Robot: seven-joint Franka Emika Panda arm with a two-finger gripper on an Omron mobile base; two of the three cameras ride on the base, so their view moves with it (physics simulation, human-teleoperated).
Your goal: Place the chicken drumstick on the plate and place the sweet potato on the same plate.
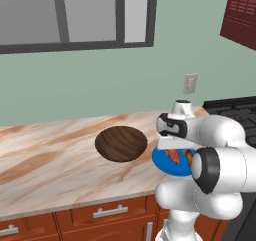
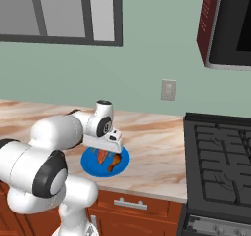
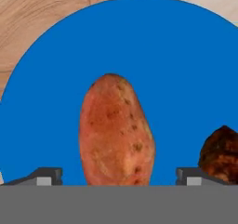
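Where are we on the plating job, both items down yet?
Looks nearly done. The chicken drumstick lies on the blue plate. The sweet potato is on that plate too, between the spread fingertips of the gripper, which don't touch it. What's left: lift the gripper clear.

Plate: in the left base view partly hidden behind the arm; in the hand view cut by the edges at 3 and 9 o'clock.
Sweet potato: lower end cut off at 6 o'clock in the hand view.
Chicken drumstick: cut by the edge at 3 o'clock; shape cannot be told there.
Hand: finger spacing hidden in both base views.
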